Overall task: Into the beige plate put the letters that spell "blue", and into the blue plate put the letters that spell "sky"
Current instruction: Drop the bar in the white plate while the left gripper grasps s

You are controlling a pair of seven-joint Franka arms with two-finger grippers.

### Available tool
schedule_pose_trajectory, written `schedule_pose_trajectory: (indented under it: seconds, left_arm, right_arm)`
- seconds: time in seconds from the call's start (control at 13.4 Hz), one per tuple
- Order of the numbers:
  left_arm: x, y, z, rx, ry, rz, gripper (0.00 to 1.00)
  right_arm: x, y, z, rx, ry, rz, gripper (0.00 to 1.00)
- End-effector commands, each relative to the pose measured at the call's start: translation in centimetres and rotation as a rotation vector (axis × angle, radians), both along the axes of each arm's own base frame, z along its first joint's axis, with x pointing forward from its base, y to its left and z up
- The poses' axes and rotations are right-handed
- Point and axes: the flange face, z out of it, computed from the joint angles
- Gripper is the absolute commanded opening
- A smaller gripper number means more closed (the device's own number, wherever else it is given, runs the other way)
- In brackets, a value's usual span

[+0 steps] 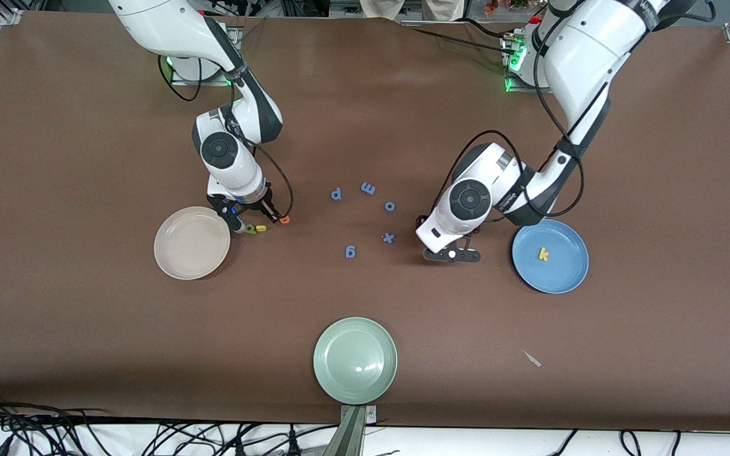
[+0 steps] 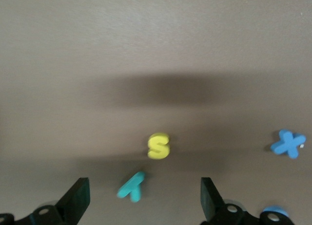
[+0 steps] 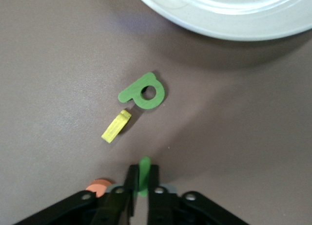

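My right gripper (image 1: 249, 219) (image 3: 144, 179) is shut on the thin green "l" (image 3: 144, 172), low over the table by the beige plate (image 1: 191, 243) (image 3: 219, 21). The green "b" (image 1: 250, 229) (image 3: 144, 92), yellow "u" (image 1: 261, 228) (image 3: 116, 127) and orange "e" (image 1: 284, 220) (image 3: 99, 186) lie on the table beside it. My left gripper (image 1: 452, 254) (image 2: 144, 191) hangs open, low over the teal "y" (image 2: 132, 186), with the yellow "s" (image 2: 158, 146) just past it. Both letters are hidden in the front view. The yellow "k" (image 1: 543, 254) lies in the blue plate (image 1: 561, 269).
Several all-blue letters lie mid-table: "p" (image 1: 336, 194), "m" (image 1: 367, 188), "o" (image 1: 390, 206), "x" (image 1: 388, 238) (image 2: 288, 143) and "g" (image 1: 350, 252). A pale green plate (image 1: 355, 360) sits near the front edge. A small scrap (image 1: 531, 358) lies nearer the front camera than the blue plate.
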Motion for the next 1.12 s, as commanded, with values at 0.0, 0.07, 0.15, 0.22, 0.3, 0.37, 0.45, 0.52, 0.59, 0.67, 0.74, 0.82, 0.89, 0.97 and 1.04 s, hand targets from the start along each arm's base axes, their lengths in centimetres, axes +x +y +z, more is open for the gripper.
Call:
schedule_pose_trajectory:
  seconds: [0.0,0.07,0.15,0.22,0.3,0.37,0.45,0.52,0.59,0.67,0.74,0.82,0.89,0.97,1.04]
  left_arm:
    - [0.6,-0.3,-0.7,-0.011,-0.057,0.011,0.97]
    - [0.6,-0.4,-0.8,-0.002,-0.074,-0.009,0.95]
    - [0.6,-0.3,-1.1,0.023,-0.095,-0.047,0.93]
    - [0.6,-0.4,-1.4,0.032,-0.105,-0.057,0.9]
    - [0.7,-0.4,-1.7,0.025,-0.104,-0.049,0.89]
    - [0.6,-0.5,-2.0,0.021,-0.105,-0.049,0.87]
    - [0.5,-0.5,-2.6,0.011,-0.107,-0.047,0.87]
    - [0.4,-0.7,-2.8,0.005,-0.111,-0.043,0.87]
    - [0.2,-0.7,-3.2,0.007,-0.103,-0.032,0.84]
    - [-0.1,-0.5,-3.6,0.013,-0.094,-0.029,0.7]
    - [0.0,-0.3,-3.6,0.012,-0.094,-0.026,0.55]
    - [0.0,-0.3,-3.6,0.011,-0.093,-0.023,0.36]
    - [0.1,-0.2,-3.5,0.012,-0.091,-0.015,0.26]
    - [0.1,0.1,-3.5,0.013,-0.083,0.011,0.2]
    - [0.1,0.2,-3.6,0.016,-0.08,0.013,0.16]
  right_arm:
    - [-0.6,0.3,-0.8,0.003,0.013,0.0,0.0]
    - [-0.5,0.4,-0.4,0.006,0.009,0.008,0.0]
    - [0.0,0.4,0.3,0.009,0.006,0.018,0.0]
    - [0.7,0.1,1.6,-0.002,0.036,0.048,0.0]
    - [1.9,-0.3,3.4,-0.015,0.08,0.085,0.0]
    - [3.2,-1.5,5.1,-0.027,0.122,0.115,0.0]
    - [3.8,-2.4,6.2,-0.032,0.146,0.164,0.0]
    - [4.4,-4.2,6.9,-0.038,0.155,0.199,0.0]
    - [4.7,-5.2,7.3,-0.037,0.161,0.258,0.0]
    - [5.2,-6.9,7.4,-0.041,0.163,0.292,0.0]
    - [5.8,-8.2,7.6,-0.043,0.157,0.339,0.0]
    - [6.3,-9.6,7.7,-0.046,0.151,0.382,0.0]
    - [6.9,-11.3,7.9,-0.05,0.141,0.424,0.0]
    - [7.3,-12.5,7.9,-0.053,0.138,0.47,0.0]
    - [7.7,-13.2,7.9,-0.055,0.119,0.5,0.0]
